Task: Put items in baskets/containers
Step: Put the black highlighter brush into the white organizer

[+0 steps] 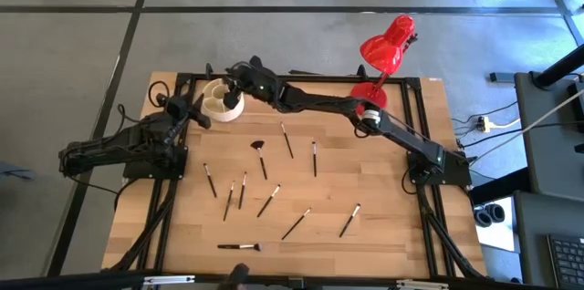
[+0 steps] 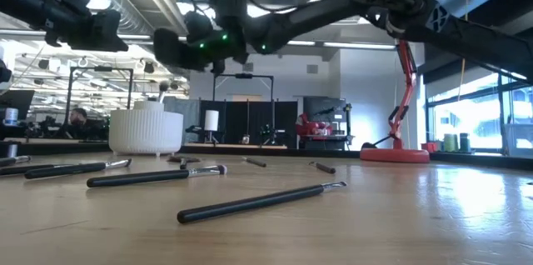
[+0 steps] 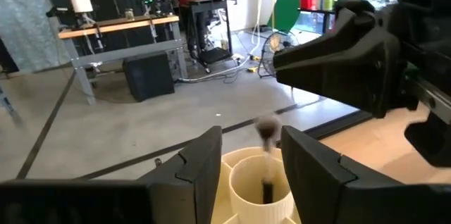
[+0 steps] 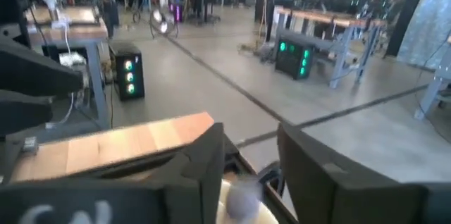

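Note:
The cream-white cup (image 1: 219,103) stands near the table's far-left edge, and shows again in the low view (image 2: 146,132). One brush (image 3: 267,182) stands in the cup's centre compartment, its bristle tip (image 3: 266,130) upward and blurred. Several dark brushes (image 1: 268,201) lie flat on the wood in front of the cup. My right gripper (image 1: 239,88) hangs open right over the cup, and its wrist view (image 4: 250,143) shows the pale tip below its fingers. My left gripper (image 1: 198,111) is open, level, at the cup's left side (image 3: 250,146). Whether it touches the rim I cannot tell.
A red desk lamp (image 1: 388,46) stands on its round base (image 1: 369,95) at the far right, and the right arm passes close in front of it. The scattered brushes, such as one near the front edge (image 1: 239,247), lie across the middle and near part of the table.

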